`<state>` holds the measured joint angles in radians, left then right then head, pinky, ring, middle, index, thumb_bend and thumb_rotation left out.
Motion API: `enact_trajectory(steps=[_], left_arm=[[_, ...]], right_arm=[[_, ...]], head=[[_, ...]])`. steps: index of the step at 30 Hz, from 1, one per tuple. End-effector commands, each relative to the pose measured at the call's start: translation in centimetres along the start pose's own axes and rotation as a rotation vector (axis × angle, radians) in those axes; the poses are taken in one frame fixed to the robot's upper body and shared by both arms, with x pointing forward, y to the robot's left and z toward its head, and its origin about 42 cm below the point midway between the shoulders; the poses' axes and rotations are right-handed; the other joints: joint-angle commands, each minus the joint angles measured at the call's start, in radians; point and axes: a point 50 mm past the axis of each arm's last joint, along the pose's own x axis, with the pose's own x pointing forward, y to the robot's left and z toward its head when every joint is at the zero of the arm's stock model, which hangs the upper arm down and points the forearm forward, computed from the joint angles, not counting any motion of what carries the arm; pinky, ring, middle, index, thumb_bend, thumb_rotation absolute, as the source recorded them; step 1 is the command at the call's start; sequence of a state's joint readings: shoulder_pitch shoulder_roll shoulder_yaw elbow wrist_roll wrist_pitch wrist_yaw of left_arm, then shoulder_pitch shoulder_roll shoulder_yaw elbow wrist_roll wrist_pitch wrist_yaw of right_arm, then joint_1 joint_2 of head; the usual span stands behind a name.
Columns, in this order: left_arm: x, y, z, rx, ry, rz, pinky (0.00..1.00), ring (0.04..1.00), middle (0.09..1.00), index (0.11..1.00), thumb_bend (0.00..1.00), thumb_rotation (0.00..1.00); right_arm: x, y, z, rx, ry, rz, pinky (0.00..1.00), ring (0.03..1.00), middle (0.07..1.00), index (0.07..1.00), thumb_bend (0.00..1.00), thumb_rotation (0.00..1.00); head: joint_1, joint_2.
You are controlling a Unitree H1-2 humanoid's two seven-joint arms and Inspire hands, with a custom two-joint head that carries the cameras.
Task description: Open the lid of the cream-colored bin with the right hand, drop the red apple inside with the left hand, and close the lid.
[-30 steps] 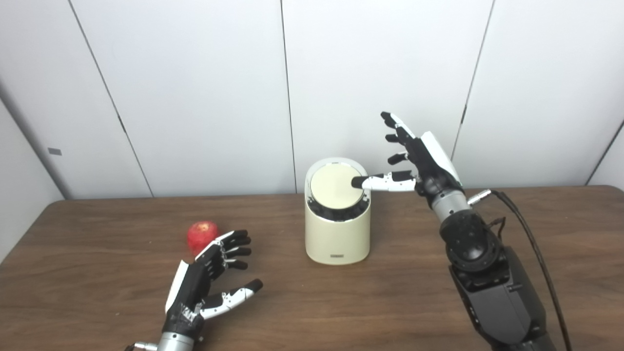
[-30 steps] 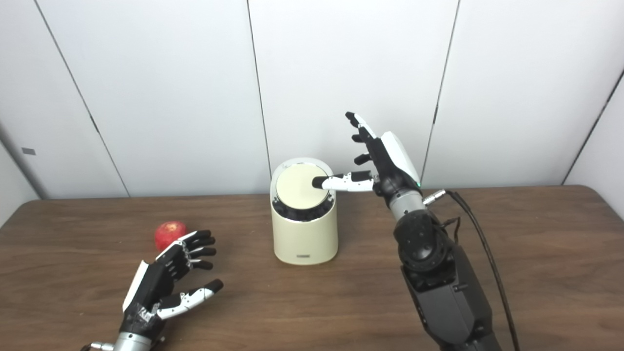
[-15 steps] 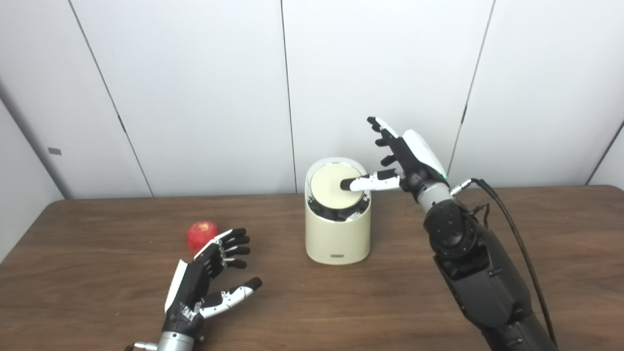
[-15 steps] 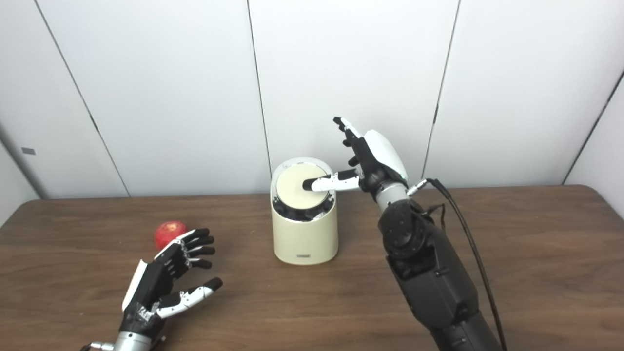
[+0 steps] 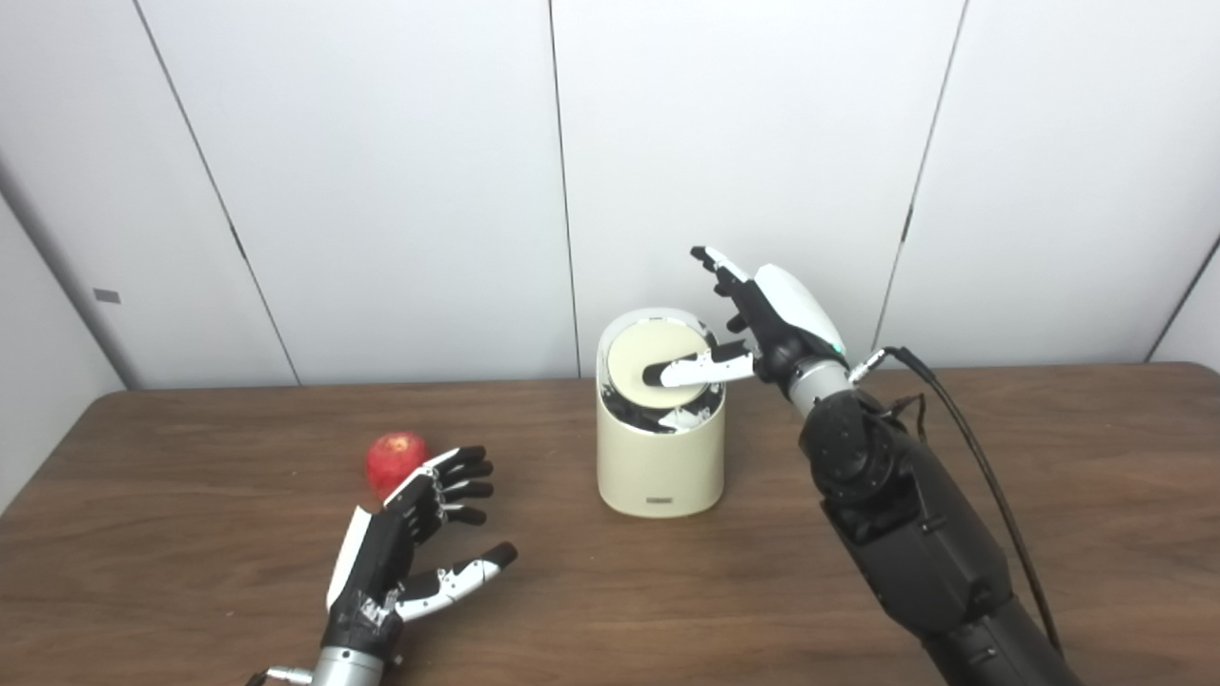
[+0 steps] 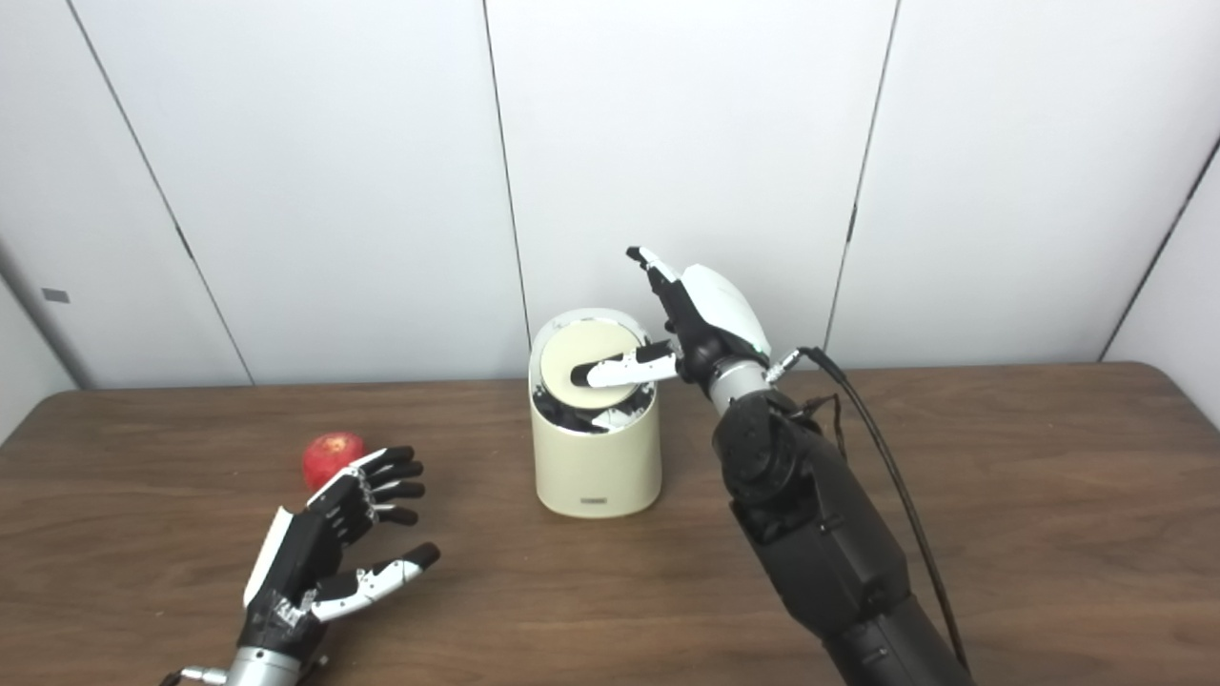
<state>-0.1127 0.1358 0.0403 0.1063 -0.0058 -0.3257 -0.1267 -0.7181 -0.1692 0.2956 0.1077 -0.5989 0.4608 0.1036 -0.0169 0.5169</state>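
Lid (image 5: 658,360) of cream bin (image 5: 658,462): rigid, light, I judge; my right hand (image 5: 762,319), fingers spread, thumb hovers over its centre. Left hand (image 5: 410,534) splayed, empty, beside firm apple (image 5: 393,455).

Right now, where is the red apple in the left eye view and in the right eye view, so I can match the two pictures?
Left eye view: the red apple lies left of centre on the table, just beyond the fingers of the left hand.
Right eye view: the red apple sits further toward the left edge, again just beyond that hand.
Shared landmark: the cream-colored bin, to the apple's right in both.
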Motion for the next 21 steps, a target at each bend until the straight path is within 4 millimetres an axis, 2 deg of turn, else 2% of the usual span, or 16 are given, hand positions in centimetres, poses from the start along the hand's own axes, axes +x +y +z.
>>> enact_trajectory(steps=[1,4,15,21], left_arm=[[0.0,-0.9,-0.1,-0.018,-0.003,0.005,0.63,0.737,0.777,0.811,0.65,0.00],[0.0,-1.0,-0.1,-0.019,-0.002,0.006,0.63,0.734,0.779,0.809,0.66,0.00],[0.1,-1.1,0.1,-0.017,-0.015,0.007,0.60,0.724,0.779,0.812,0.66,0.00],[0.0,-0.9,0.2,-0.013,-0.017,0.007,0.60,0.722,0.777,0.813,0.66,0.00]], right_arm=[[0.9,-1.9,2.6,-0.022,-0.073,-0.046,0.71,0.901,0.937,0.947,0.96,0.39],[0.8,-1.7,2.5,-0.056,-0.067,-0.022,0.72,0.909,0.946,0.956,0.95,0.39],[0.5,-0.8,1.6,-0.203,-0.021,0.034,0.65,0.880,0.968,0.944,0.93,0.23],[0.2,-0.3,0.9,-0.299,0.003,0.054,0.64,0.848,0.959,0.935,0.91,0.20]], head=[[-0.002,0.003],[0.000,0.005],[0.006,0.015],[0.006,0.019]])
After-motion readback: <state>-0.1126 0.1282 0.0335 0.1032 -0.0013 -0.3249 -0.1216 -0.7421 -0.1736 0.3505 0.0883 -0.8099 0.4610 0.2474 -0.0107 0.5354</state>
